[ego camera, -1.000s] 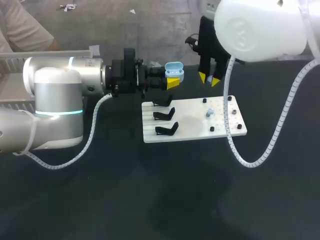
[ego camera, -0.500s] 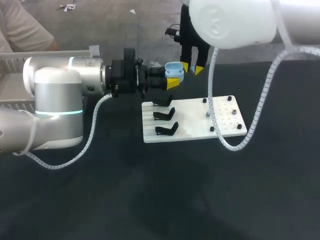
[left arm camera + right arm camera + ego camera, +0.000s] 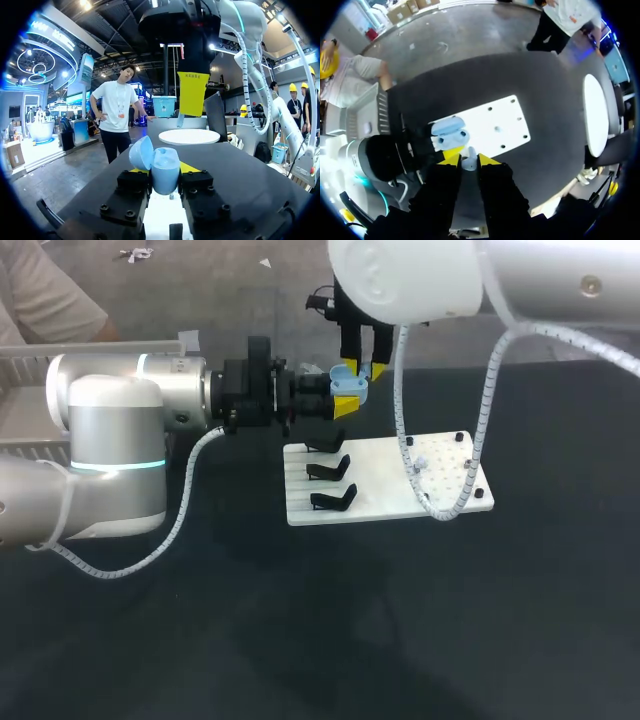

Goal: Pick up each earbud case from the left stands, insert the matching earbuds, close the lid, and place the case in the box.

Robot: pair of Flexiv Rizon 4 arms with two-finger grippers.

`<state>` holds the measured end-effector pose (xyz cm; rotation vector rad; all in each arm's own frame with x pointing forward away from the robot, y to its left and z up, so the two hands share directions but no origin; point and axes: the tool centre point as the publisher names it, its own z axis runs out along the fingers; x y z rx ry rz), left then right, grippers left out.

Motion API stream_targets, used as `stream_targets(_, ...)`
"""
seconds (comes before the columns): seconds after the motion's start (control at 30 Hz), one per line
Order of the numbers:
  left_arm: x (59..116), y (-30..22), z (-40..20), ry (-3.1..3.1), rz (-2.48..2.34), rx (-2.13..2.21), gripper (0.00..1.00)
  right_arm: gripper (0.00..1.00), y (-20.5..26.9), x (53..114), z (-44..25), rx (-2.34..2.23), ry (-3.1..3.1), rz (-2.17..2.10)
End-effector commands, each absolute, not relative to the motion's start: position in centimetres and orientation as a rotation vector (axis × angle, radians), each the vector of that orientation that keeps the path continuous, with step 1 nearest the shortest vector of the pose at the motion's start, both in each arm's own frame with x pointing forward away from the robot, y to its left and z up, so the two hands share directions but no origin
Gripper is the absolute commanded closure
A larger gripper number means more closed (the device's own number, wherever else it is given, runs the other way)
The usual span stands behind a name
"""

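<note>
A light blue earbud case (image 3: 349,381) with its lid open is held over the table's back, and my left gripper (image 3: 345,400) is shut on it from both sides. In the left wrist view the case (image 3: 165,170) sits between the yellow tips, its lid (image 3: 141,152) tipped to one side. My right gripper (image 3: 362,370) hangs just above the case, pointing down. In the right wrist view this gripper (image 3: 468,161) is shut on a small pale earbud (image 3: 468,163), with the open case (image 3: 449,133) just ahead of its tips. The right arm's yellow finger (image 3: 192,93) shows above the case.
A white board (image 3: 390,502) lies mid-table with three empty black stands (image 3: 328,471) on its left side, black pegs and a small pale piece (image 3: 420,463) on its right side. A white box (image 3: 25,375) stands at the back left edge.
My right arm has swung left, from above the board's peg side to just over the open case. The left arm and the case have stayed put.
</note>
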<state>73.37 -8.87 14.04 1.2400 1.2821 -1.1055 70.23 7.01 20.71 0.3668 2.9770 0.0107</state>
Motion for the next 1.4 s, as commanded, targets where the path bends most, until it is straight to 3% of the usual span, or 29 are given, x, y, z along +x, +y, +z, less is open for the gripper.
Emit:
stream_targets(0.03,73.2,-8.8,14.0,1.277,-1.101,1.235,1.0,1.0,7.6,70.9,20.4,0.352,2.99,-0.013)
stream_targets(1.4,73.2,-8.8,14.0,1.277,-1.101,1.235,1.0,1.0,8.0,71.7,19.0,0.317,2.996,-0.058)
